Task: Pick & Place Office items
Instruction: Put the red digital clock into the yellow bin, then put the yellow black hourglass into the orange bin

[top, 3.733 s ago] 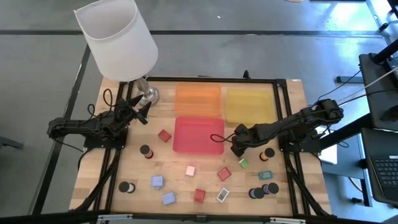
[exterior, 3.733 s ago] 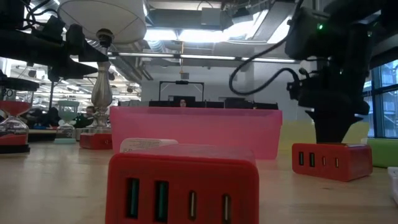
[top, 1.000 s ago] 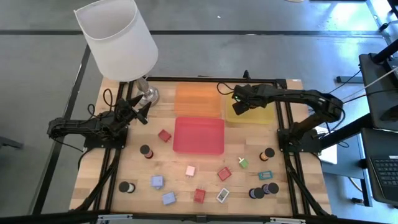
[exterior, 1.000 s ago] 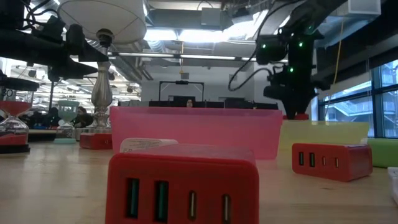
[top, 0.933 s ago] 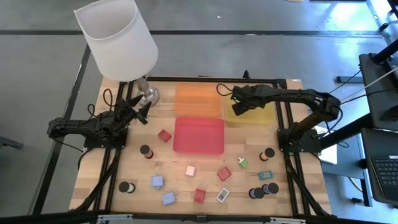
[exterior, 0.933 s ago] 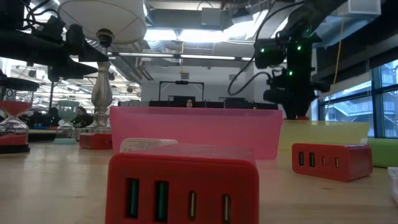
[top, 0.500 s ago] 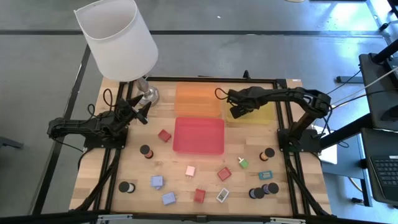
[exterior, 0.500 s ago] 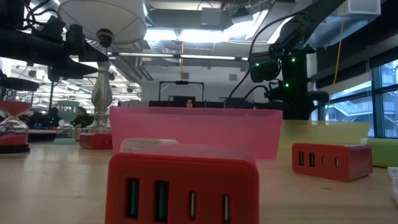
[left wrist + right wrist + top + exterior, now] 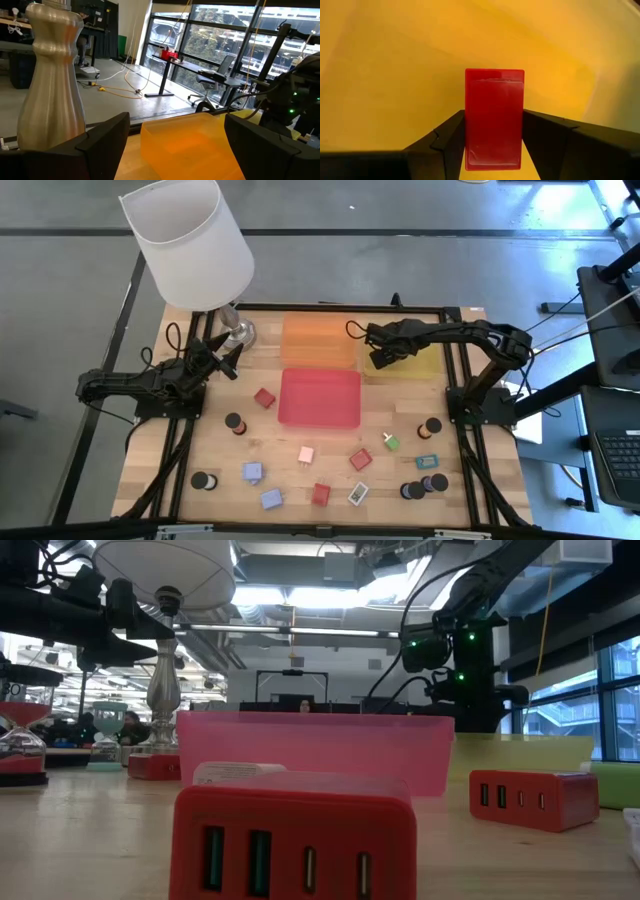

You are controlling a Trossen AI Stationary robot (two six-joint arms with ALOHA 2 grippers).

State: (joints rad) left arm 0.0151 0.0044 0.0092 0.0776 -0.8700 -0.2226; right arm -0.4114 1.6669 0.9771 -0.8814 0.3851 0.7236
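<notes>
Loose office items lie on the near half of the surface [image 9: 330, 435], among them a red block [image 9: 320, 494] at the front. Farther back, the right tool [image 9: 381, 361] hangs over the yellow tray [image 9: 425, 360], clamped on a flat red rectangle [image 9: 494, 119]. The left tool [image 9: 228, 358] waits near the lamp base [image 9: 238, 332], fingers apart, nothing between them.

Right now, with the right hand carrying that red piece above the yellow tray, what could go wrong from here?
1. The right hand hangs over the inside of the yellow tray; if it drifts before release, the red rectangle might land on the rim or outside.
2. The rectangle is pinched only by its narrow sides, so it might slip or twist.
3. The left hand, open beside the lamp base, could knock it if it swings.
</notes>
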